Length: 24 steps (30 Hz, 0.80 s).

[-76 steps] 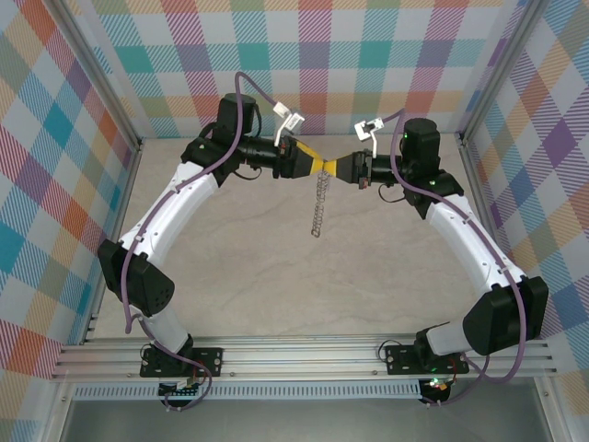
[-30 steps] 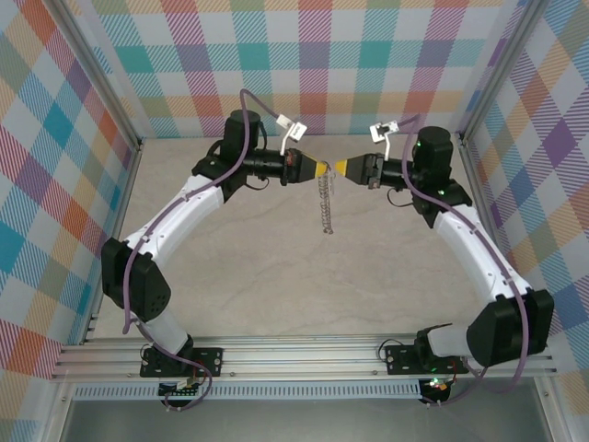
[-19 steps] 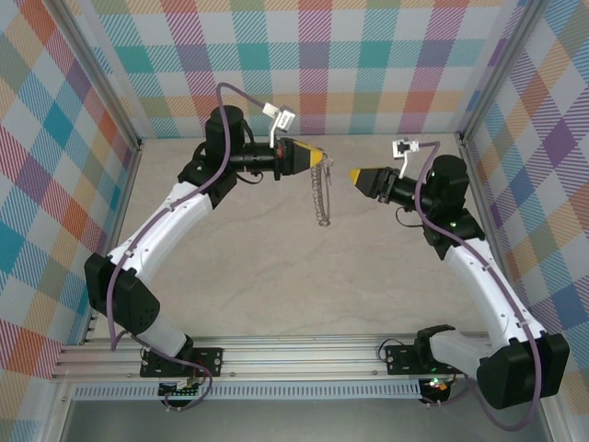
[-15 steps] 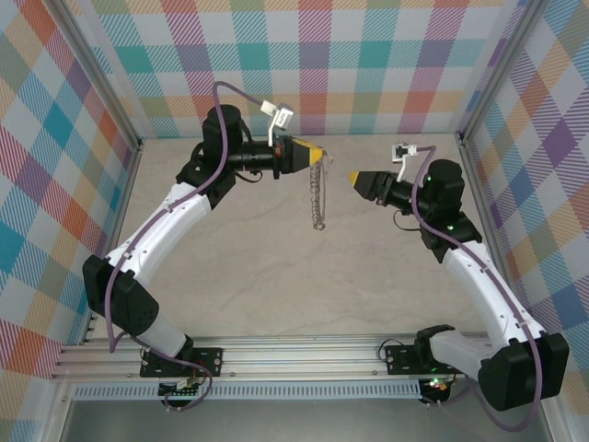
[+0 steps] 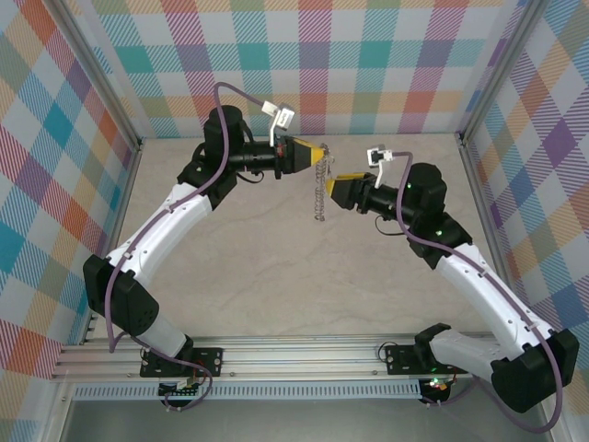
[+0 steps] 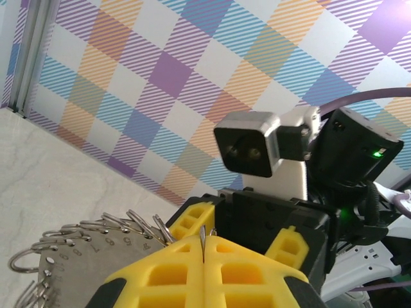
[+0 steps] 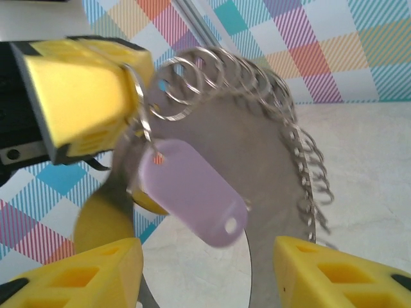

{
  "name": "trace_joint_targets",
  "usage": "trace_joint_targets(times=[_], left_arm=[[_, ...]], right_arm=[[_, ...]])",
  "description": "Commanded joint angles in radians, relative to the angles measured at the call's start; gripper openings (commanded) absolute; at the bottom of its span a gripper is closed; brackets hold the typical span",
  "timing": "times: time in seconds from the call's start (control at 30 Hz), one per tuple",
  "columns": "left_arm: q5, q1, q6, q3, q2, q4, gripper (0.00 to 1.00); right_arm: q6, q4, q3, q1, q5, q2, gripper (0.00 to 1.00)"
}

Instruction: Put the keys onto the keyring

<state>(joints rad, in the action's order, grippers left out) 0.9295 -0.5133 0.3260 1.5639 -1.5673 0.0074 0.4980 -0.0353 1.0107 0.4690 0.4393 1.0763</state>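
Left gripper [image 5: 317, 156] is up over the far half of the desk [image 5: 276, 285], clamped tight. In the left wrist view its yellow fingers [image 6: 160, 276] press flat together with a thin sliver of metal pinched in the seam. That metal belongs to the keyring [image 5: 317, 196], a flat metal hoop with small rings along its edge that hangs from the fingertips and trails down toward the desk. Whether its free end touches the surface, I cannot tell.

Right gripper [image 5: 332, 191] sits just beside the keyring, on its right and a little nearer than the left gripper, pointing at it. Its jaws stand apart with nothing between them. In the right wrist view its two yellow fingers [image 7: 90, 273] frame the bottom corners with a clear gap between them.

And there is the key [image 7: 192, 192], lilac, tilted, with a small hole at its lower end, hanging ahead of that gap and clear of both right fingers. Its upper end meets a ring right at the left gripper's tip; whether it is threaded on, I cannot tell. The keyring arcs up and over from there and drops away on the right, with the plaid wall [image 7: 359, 45] behind it.
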Motion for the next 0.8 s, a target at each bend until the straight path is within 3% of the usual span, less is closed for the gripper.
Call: trace_joint_targets(times=[0.0, 0.4, 0.47, 0.77], left_arm=[[0.001, -0.013, 0.012, -0.001, 0.027, 0.064, 0.0], [0.002, -0.014, 0.01, -0.016, 0.041, 0.068, 0.0], [0.002, -0.014, 0.011, -0.018, 0.043, 0.069, 0.0], [0.002, -0.017, 0.019, -0.02, 0.051, 0.08, 0.0]], right_arm=[[-0.049, -0.009, 0.056, 0.028, -0.044, 0.021, 0.55], [-0.109, 0.025, 0.082, 0.043, -0.117, 0.022, 0.47], [-0.122, 0.039, 0.078, 0.043, -0.137, 0.006, 0.42], [-0.123, 0.055, 0.121, 0.043, -0.08, 0.053, 0.4]])
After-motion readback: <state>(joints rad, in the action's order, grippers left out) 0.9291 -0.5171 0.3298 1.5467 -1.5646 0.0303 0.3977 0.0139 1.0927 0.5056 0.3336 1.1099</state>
